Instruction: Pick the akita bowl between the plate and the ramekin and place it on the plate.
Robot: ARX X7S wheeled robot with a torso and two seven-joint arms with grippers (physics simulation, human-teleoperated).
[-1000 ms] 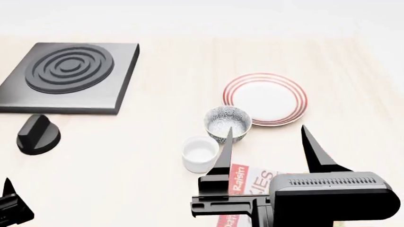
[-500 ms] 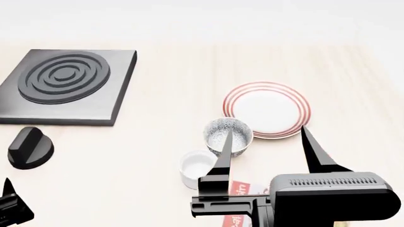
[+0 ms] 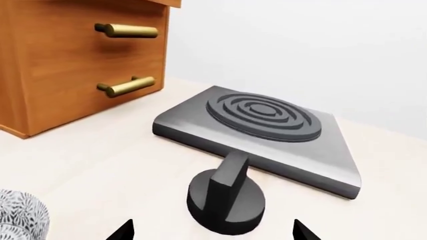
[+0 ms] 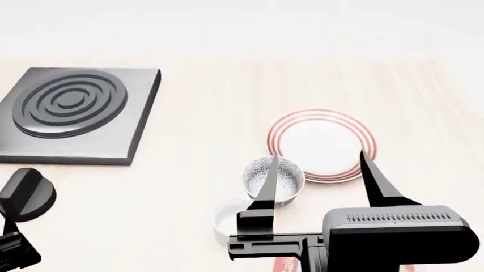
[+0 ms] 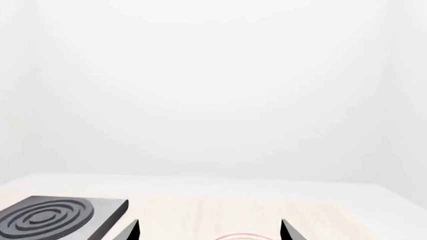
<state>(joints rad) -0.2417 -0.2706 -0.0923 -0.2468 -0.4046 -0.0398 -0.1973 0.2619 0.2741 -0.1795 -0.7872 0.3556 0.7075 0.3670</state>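
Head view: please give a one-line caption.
Open right hand above speckled bowl, between plate and ramekin.

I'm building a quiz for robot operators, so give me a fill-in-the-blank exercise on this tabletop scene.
1. The akita bowl sits between the ramekin and the ____.
2. The plate is white with thin ____ rings around its rim.
3. The right gripper has its jaws ____, with nothing between them.
4. The wooden drawers in the left wrist view have ____-coloured handles.

Missing words: plate; red; open; brass
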